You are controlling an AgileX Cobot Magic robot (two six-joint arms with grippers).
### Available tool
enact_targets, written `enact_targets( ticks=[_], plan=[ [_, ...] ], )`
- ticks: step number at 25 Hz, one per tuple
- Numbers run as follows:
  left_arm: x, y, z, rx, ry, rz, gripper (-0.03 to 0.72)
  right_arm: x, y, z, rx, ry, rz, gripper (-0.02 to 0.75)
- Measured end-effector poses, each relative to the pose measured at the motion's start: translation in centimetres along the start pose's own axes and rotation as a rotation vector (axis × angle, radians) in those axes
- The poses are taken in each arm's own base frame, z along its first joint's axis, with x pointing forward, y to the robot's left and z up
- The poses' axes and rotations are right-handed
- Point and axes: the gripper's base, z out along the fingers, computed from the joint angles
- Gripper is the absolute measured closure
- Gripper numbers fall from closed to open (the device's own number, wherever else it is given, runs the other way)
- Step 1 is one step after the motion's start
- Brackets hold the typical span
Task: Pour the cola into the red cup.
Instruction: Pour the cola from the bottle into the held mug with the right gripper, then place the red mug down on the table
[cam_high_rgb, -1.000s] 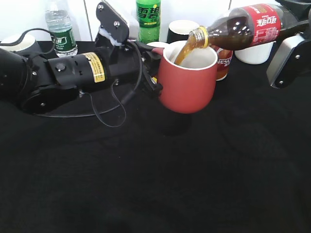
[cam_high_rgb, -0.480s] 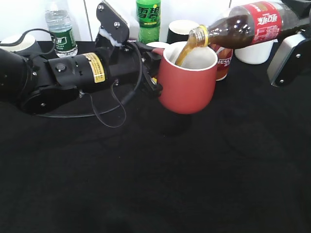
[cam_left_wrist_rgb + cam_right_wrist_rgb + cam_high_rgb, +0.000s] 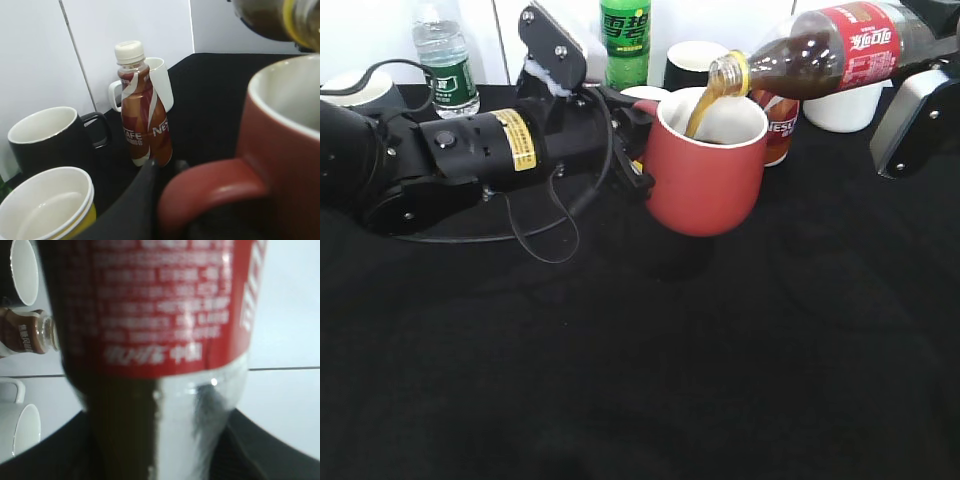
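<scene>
The cola bottle [image 3: 820, 55], clear with a red label, is tipped mouth-left above the red cup [image 3: 705, 175], and a brown stream falls from its mouth into the cup. My right gripper [image 3: 920, 60] is shut on the cola bottle's lower body; the bottle [image 3: 160, 340] fills the right wrist view. My left gripper [image 3: 638, 150] is shut on the red cup's handle [image 3: 210, 187] and holds the cup off the black table. The cup's white interior shows in the left wrist view [image 3: 295, 95].
Behind the cup stand a small brown Nestle bottle [image 3: 142, 115], a black mug [image 3: 47, 140], a white mug [image 3: 160, 82], a yellow cup [image 3: 45, 210], a green soda bottle [image 3: 625, 40] and a water bottle [image 3: 445, 60]. A white cup [image 3: 840, 105] stands at back right.
The cola bottle has tilted slightly further and risen a little at its base; the stream keeps falling into the red cup. The left arm and cup have stayed put.
</scene>
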Motion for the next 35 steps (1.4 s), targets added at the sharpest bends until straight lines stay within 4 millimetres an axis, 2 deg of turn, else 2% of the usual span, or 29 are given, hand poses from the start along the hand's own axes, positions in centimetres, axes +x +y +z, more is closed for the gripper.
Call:
enact_targets(
  ticks=[4, 8, 11, 14, 15, 16, 21, 25, 27, 30, 32, 35],
  plan=[
    [0.2, 0.0, 0.1, 0.000, 0.009, -0.002, 0.621, -0.2, 0.0, 0.0, -0.001, -0.018, 0.106, 0.371],
    [0.1, 0.4, 0.1, -0.023, -0.027, -0.034, 0.620, -0.6, 0.1, 0.0, -0.025, -0.066, 0.373, 0.371],
    [-0.1, 1.1, -0.1, -0.051, -0.069, -0.056, 0.619, -0.7, 0.2, 0.0, -0.043, -0.063, 0.775, 0.371],
    [0.0, 2.2, -0.6, -0.081, -0.077, -0.060, 0.619, -0.9, 0.6, 0.0, -0.098, -0.064, 1.368, 0.371],
    [0.1, 2.8, -0.8, -0.095, -0.083, -0.062, 0.619, -0.9, 0.6, 0.0, -0.105, -0.059, 1.492, 0.371],
    [0.1, 3.4, -1.1, -0.109, -0.093, -0.063, 0.619, -0.9, 0.6, 0.0, -0.107, -0.057, 1.545, 0.371],
    [1.0, 5.8, -3.0, -0.167, -0.138, -0.074, 0.618, -0.9, 0.6, 0.0, -0.108, -0.055, 1.583, 0.371],
    [3.7, 7.2, -7.2, -0.264, -0.102, -0.108, 0.618, -0.9, 0.6, 0.0, -0.109, -0.055, 1.587, 0.371],
    [4.5, 8.0, -8.4, -0.327, -0.078, -0.085, 0.618, -0.9, 0.6, 0.0, -0.109, -0.055, 1.587, 0.371],
    [4.8, 9.3, -9.0, -0.448, -0.082, -0.075, 0.618, -0.9, 0.6, 0.0, -0.109, -0.055, 1.587, 0.371],
    [7.0, 9.9, -8.9, -0.527, -0.041, -0.088, 0.618, -0.9, 0.6, 0.0, -0.109, -0.055, 1.587, 0.371],
    [9.2, 10.7, -8.7, -0.602, -0.039, -0.111, 0.618, -0.9, 0.6, 0.0, -0.109, -0.055, 1.587, 0.371]
  ],
)
